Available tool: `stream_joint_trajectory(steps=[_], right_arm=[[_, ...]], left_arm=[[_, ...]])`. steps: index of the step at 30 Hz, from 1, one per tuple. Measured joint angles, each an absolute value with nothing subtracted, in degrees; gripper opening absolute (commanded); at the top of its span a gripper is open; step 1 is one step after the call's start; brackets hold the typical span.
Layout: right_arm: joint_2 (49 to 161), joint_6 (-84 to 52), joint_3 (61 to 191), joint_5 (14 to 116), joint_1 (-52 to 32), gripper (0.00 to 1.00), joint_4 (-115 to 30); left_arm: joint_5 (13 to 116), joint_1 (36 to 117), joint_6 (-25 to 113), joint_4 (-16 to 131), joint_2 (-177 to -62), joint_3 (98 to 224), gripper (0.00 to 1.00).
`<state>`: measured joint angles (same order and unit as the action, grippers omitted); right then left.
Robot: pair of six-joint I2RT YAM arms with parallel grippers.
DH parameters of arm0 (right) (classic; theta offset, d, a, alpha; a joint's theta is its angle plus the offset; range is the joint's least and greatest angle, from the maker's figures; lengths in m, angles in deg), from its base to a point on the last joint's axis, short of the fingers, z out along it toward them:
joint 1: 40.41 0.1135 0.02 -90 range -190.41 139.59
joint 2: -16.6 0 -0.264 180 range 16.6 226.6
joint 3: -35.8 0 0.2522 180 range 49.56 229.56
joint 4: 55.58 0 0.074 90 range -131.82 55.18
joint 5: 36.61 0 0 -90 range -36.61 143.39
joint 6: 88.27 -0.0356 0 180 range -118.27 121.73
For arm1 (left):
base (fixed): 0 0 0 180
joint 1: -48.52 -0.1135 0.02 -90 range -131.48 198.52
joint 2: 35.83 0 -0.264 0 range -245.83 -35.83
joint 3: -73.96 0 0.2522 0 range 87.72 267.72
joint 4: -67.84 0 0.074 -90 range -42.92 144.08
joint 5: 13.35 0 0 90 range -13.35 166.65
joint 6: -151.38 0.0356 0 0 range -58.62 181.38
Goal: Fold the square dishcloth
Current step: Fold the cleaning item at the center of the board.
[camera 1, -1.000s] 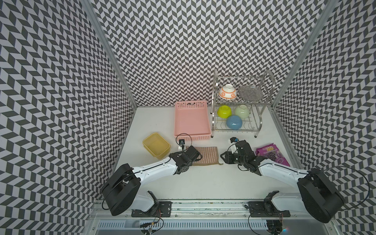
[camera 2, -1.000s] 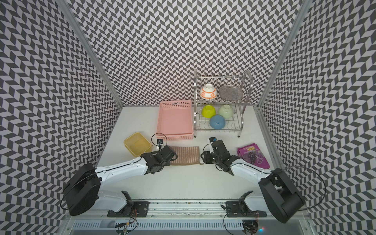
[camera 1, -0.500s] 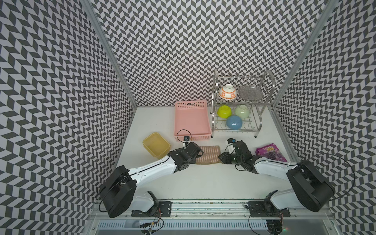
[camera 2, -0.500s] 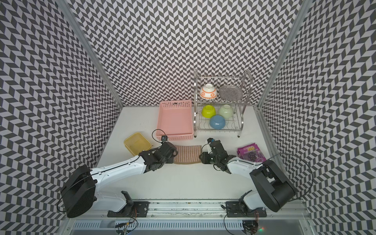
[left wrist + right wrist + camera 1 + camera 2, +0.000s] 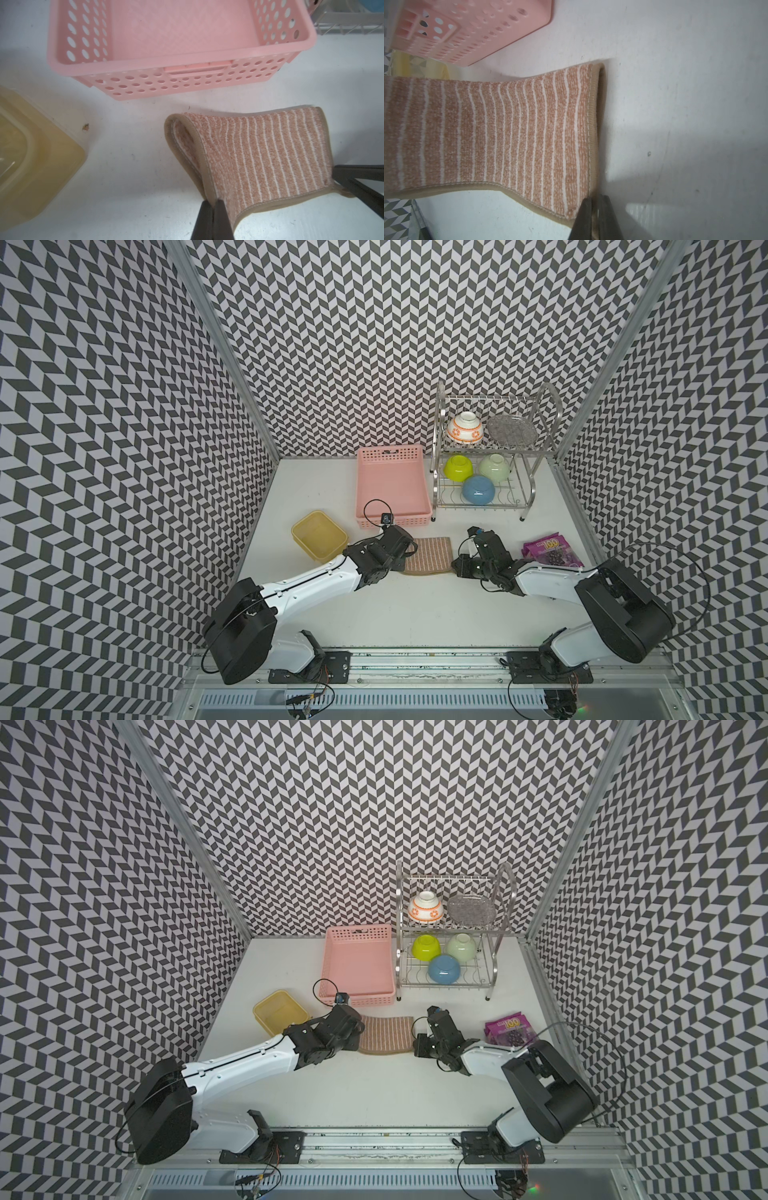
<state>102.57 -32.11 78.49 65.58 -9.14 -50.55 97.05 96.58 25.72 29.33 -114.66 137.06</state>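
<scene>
Arms reach in from the near rail over the white table (image 5: 415, 614). The left gripper (image 5: 212, 204) is clamped on the near-left corner of the cloth (image 5: 430, 556). In the left wrist view its dark fingers (image 5: 204, 218) pinch the tan edging with no gap between them. The right gripper (image 5: 595, 202) is pinched on the near-right corner, a strip of edging showing between its tips. The left wrist view also catches those right fingers (image 5: 365, 173) at that corner. The cloth sits mid-table between the two grippers, striped side up, stripes running near to far. Its near edge sags in a curve between the two held corners. That edge appears raised off the table, though the top views are too coarse to confirm it. On the left side the cloth curls over itself, so two layers of edging show there. A yellow tub (image 5: 319, 536) stands left of the cloth, beside the left arm's wrist. A purple packet (image 5: 552, 551) lies right of the right gripper. The cloth's far edge lies just in front of the pink basket (image 5: 392, 520), apart from it. The basket stands beside a wire rack (image 5: 436, 472). Blue (image 5: 478, 490), lime (image 5: 458, 467) and pale green (image 5: 494, 467) bowls sit on the rack's lower shelf. An orange-patterned bowl (image 5: 465, 428) and a glass plate (image 5: 511, 429) sit on the upper shelf.
</scene>
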Motion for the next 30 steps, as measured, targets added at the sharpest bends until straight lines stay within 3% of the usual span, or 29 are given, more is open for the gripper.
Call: stream_joint_trajectory(steps=[18,30], right_arm=[[103.6,-32.44,77.35,65.58,-9.14,0.12,-55.1],[103.64,-32.42,76.94,65.62,-9.14,0.12,-56.08]], left_arm=[[82.08,97.74,26.22,41.61,-134.54,149.33,0.0],[76.44,98.78,26.92,43.91,-140.51,152.69,0.0]])
